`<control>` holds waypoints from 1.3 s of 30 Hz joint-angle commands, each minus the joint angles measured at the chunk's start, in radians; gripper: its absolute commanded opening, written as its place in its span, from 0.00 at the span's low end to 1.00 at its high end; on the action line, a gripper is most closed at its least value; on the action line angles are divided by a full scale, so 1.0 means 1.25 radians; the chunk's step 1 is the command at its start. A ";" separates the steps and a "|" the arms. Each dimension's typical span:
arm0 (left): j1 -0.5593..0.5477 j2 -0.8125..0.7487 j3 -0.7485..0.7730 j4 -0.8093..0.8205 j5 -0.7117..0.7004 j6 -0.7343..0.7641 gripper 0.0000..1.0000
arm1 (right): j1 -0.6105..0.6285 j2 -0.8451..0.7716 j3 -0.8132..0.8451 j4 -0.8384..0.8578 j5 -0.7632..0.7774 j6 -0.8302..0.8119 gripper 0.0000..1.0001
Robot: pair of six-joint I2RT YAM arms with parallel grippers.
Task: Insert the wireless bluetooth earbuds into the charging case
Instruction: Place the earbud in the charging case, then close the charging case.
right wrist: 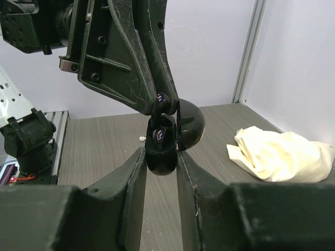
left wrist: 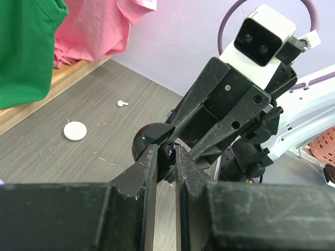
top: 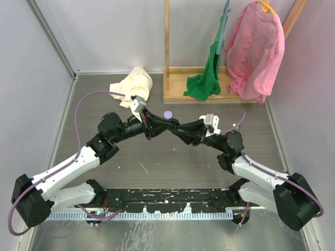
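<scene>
A: Status? Where's the case?

B: Charging case [right wrist: 162,159] off the table, mid-frame in the right wrist view, upright. The right gripper [right wrist: 160,154] is clamped on both its sides. Lid [right wrist: 189,124] swung open toward the right.

A: Left arm?

B: Left gripper [left wrist: 166,155] pinched on a small dark earbud [left wrist: 168,153], lower centre of its own view. From the right wrist the bud sits just above the case mouth, stem pointing down into it. Touching or nearly so; can't tell if seated.

A: So, progress?

B: My read: mid-insertion of one bud. Can't tell if another is already in the case, as the interior is dark with only a glint. Left to do: push this one home, release, check the other slot.

A: Surroundings?

B: Small white stemmed piece [left wrist: 122,103] on the table [left wrist: 104,157], upper left of the left wrist view. Possibly a bud, too small to tell. White disc [left wrist: 75,130] near it. Cream cloth [right wrist: 282,156] at lower right of the right wrist view. Wooden rack [top: 175,97] with green garment [top: 207,78] and pink garment [top: 256,52] at the top of the overhead.

A: Obstructions?

B: Nothing between the grippers. Fingers crowd each other tip to tip, and the open lid sits close beside the left fingers.
</scene>
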 commanded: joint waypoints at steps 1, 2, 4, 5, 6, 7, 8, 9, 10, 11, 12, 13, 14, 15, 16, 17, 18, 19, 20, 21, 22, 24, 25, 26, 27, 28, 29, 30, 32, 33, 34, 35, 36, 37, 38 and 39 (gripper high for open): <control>0.001 -0.008 -0.010 0.063 0.008 -0.009 0.08 | -0.004 -0.025 0.027 0.063 0.008 0.010 0.01; 0.002 -0.009 -0.013 0.063 0.007 -0.009 0.08 | -0.004 -0.024 0.027 0.064 0.009 0.012 0.01; 0.002 -0.008 -0.015 0.063 0.007 -0.009 0.08 | -0.005 -0.024 0.027 0.069 0.008 0.015 0.01; 0.002 -0.007 -0.015 0.062 0.007 -0.009 0.09 | -0.004 -0.024 0.027 0.071 0.006 0.017 0.01; 0.001 -0.006 -0.015 0.062 0.007 -0.009 0.09 | -0.004 -0.024 0.028 0.074 0.004 0.019 0.01; 0.002 -0.005 -0.015 0.061 0.007 -0.011 0.11 | -0.004 -0.024 0.028 0.074 0.004 0.019 0.01; 0.002 -0.004 -0.014 0.060 0.007 -0.012 0.13 | -0.004 -0.025 0.028 0.075 0.003 0.019 0.01; 0.002 -0.007 -0.013 0.054 0.004 -0.012 0.15 | -0.004 -0.025 0.028 0.074 0.003 0.020 0.01; 0.001 -0.011 -0.012 0.046 -0.002 -0.011 0.16 | -0.004 -0.027 0.028 0.074 0.003 0.020 0.01; 0.001 -0.016 -0.012 0.037 -0.010 -0.008 0.19 | -0.004 -0.029 0.027 0.075 0.002 0.020 0.01; 0.002 -0.022 -0.011 0.029 -0.017 -0.005 0.23 | -0.004 -0.029 0.027 0.074 0.001 0.020 0.01; 0.002 -0.029 -0.010 0.021 -0.023 -0.001 0.26 | -0.004 -0.029 0.026 0.073 0.001 0.020 0.01; 0.001 -0.033 -0.007 0.010 -0.027 0.004 0.29 | -0.004 -0.030 0.026 0.074 0.000 0.022 0.01; 0.001 -0.037 -0.003 -0.002 -0.028 0.007 0.34 | -0.004 -0.028 0.027 0.073 -0.001 0.023 0.01; 0.002 -0.040 0.003 -0.014 -0.029 0.011 0.38 | -0.004 -0.028 0.027 0.073 -0.004 0.025 0.01; 0.003 -0.042 0.008 -0.028 -0.029 0.014 0.42 | -0.004 -0.026 0.027 0.073 -0.006 0.027 0.01; 0.003 -0.043 0.014 -0.041 -0.028 0.017 0.45 | -0.004 -0.025 0.028 0.074 -0.007 0.028 0.01; 0.002 -0.044 0.018 -0.052 -0.027 0.020 0.48 | -0.004 -0.025 0.028 0.075 -0.008 0.028 0.01; 0.003 -0.046 0.023 -0.063 -0.027 0.021 0.50 | -0.004 -0.025 0.029 0.074 -0.008 0.030 0.01; 0.003 -0.050 0.027 -0.073 -0.028 0.024 0.52 | -0.004 -0.024 0.029 0.074 -0.008 0.029 0.01; 0.003 -0.054 0.033 -0.087 -0.031 0.026 0.54 | -0.004 -0.023 0.030 0.073 -0.008 0.030 0.01; 0.004 -0.059 0.048 -0.118 -0.032 0.028 0.60 | -0.004 -0.018 0.030 0.071 -0.011 0.029 0.01; 0.008 -0.060 0.060 -0.138 -0.027 0.028 0.62 | -0.004 -0.015 0.029 0.071 -0.014 0.031 0.01; 0.012 -0.058 0.072 -0.162 -0.021 0.026 0.65 | -0.004 -0.012 0.029 0.071 -0.018 0.033 0.01; 0.019 -0.057 0.086 -0.187 -0.011 0.022 0.67 | -0.004 -0.009 0.030 0.071 -0.022 0.035 0.01; 0.026 -0.052 0.095 -0.209 0.006 0.013 0.69 | -0.004 -0.007 0.031 0.071 -0.025 0.035 0.01; 0.035 -0.049 0.106 -0.216 0.029 -0.008 0.71 | -0.004 -0.006 0.031 0.071 -0.028 0.036 0.01; 0.046 -0.046 0.112 -0.221 0.051 -0.028 0.74 | -0.004 -0.004 0.031 0.071 -0.031 0.035 0.01; 0.064 -0.037 0.122 -0.227 0.099 -0.070 0.77 | -0.004 0.003 0.033 0.071 -0.037 0.032 0.01; 0.073 -0.031 0.129 -0.232 0.116 -0.091 0.77 | -0.004 0.008 0.036 0.071 -0.044 0.033 0.01; 0.080 -0.024 0.135 -0.238 0.132 -0.110 0.78 | -0.004 0.016 0.038 0.071 -0.054 0.034 0.01; 0.084 -0.015 0.145 -0.251 0.142 -0.122 0.78 | -0.004 0.019 0.044 0.071 -0.061 0.038 0.01; 0.085 -0.006 0.154 -0.269 0.147 -0.128 0.78 | -0.005 0.024 0.048 0.073 -0.066 0.042 0.01; 0.085 0.003 0.162 -0.282 0.155 -0.135 0.78 | -0.005 0.029 0.052 0.078 -0.069 0.045 0.01; 0.086 0.012 0.166 -0.286 0.163 -0.143 0.79 | -0.004 0.032 0.054 0.083 -0.073 0.048 0.01; 0.087 0.020 0.167 -0.284 0.170 -0.153 0.79 | -0.004 0.036 0.056 0.088 -0.075 0.050 0.01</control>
